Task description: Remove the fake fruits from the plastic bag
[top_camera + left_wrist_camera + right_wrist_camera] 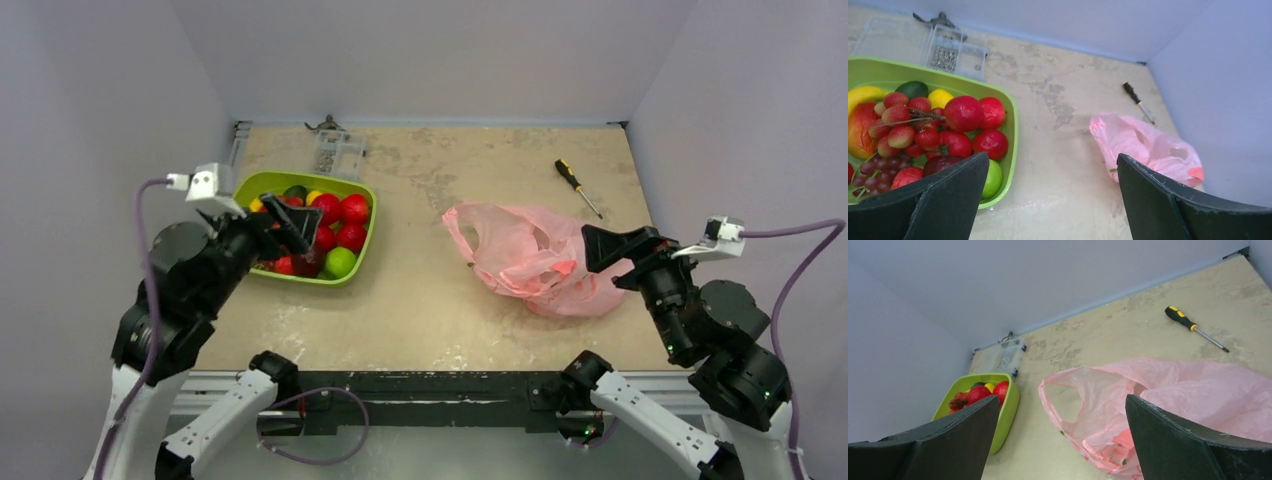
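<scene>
Plastic bag (535,260) lies crumpled and fairly flat at centre-right of the top view, mouth and one loop handle turned toward the frame's left. In the right wrist view the bag (1168,400) fills the lower right; its open mouth shows a mostly hollow interior, with a reddish patch and a small green fleck low in the folds. We cannot tell whether that is a last small fruit, a leaf, or print on the film. The fake fruits (340,225) sit heaped in the lime-green tray (367,235) at left of centre, well apart from the bag. The left wrist view shows this pile (964,112) plainly: red round ones, a grape bunch, strawberry-like pieces, a green one, yellow ones and a dark green one at the back. None lies loose on the table (430,300). We judge the task nearly or wholly done; what is left is to check the bag's lower folds and lift out anything caught there. Left gripper (290,228) hangs over the near-left part of the tray, jaws spread wide and holding nothing. Right gripper (605,248) hovers at the bag's right end, jaws likewise wide and empty; whether it touches the film we cannot tell. Further out, a screwdriver (578,187) lies at upper right and a clear parts box (338,152) at the far edge behind the tray.
</scene>
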